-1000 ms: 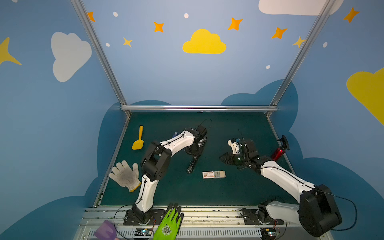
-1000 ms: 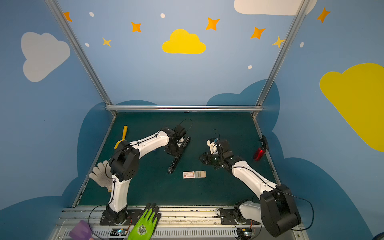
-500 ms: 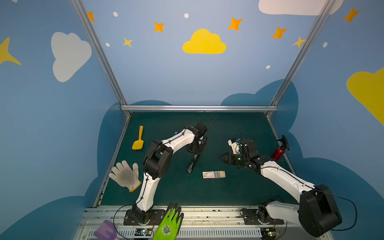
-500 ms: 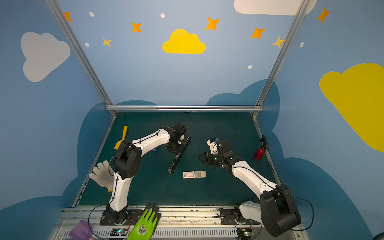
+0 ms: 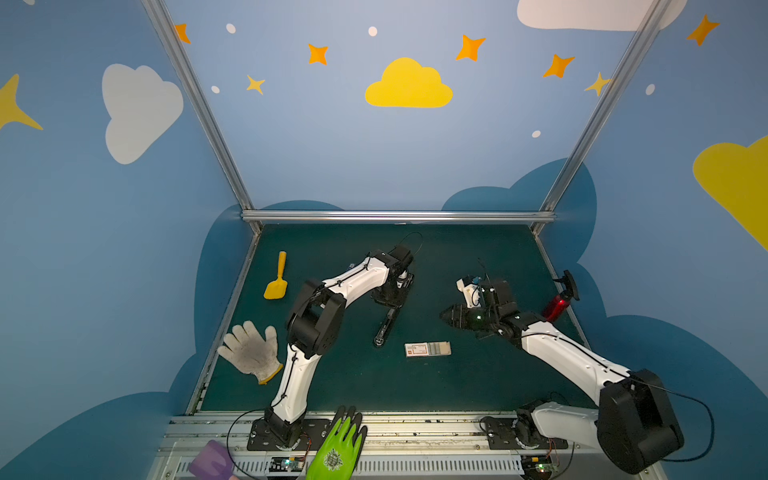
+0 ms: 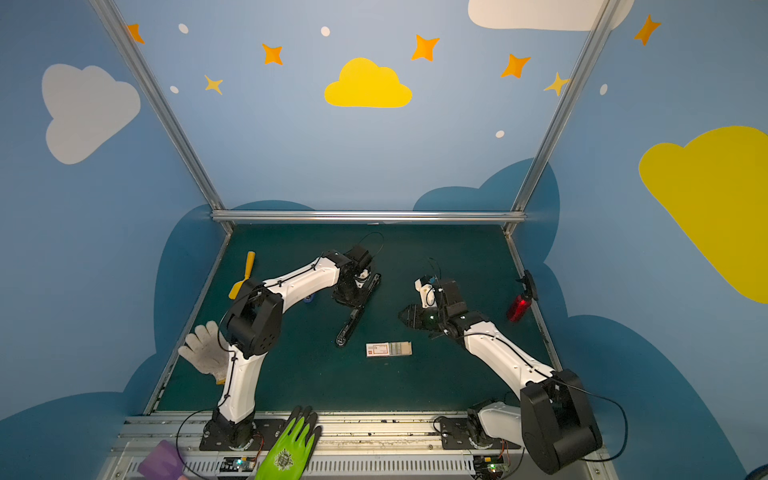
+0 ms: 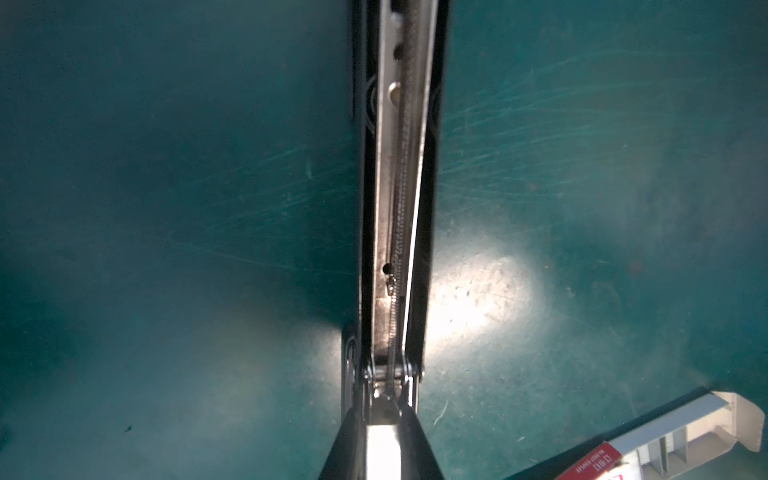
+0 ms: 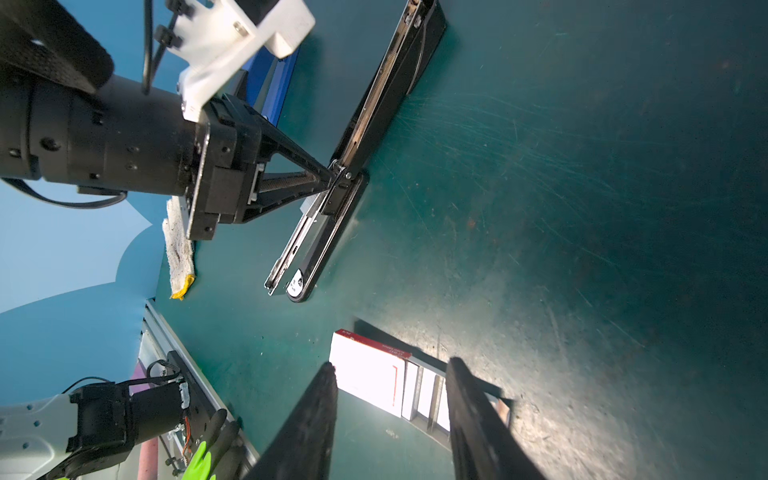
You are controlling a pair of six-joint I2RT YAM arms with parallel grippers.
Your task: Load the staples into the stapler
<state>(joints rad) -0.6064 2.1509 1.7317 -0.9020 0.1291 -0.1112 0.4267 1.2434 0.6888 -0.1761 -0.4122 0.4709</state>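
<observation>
Both top views are showing the stapler [image 5: 384,330] lying opened flat on the bench [image 5: 457,386], its hinge hidden beneath the left pincer [image 5: 392,300], the staples [image 5: 440,348] sitting in their slid-open box [image 5: 417,350] nearby. Left wrist view is showing that pincer nipping the hinge, the box cut off. Right wrist view is showing the right pincer [image 8: 390,365] parted, empty, partly hiding the box.
</observation>
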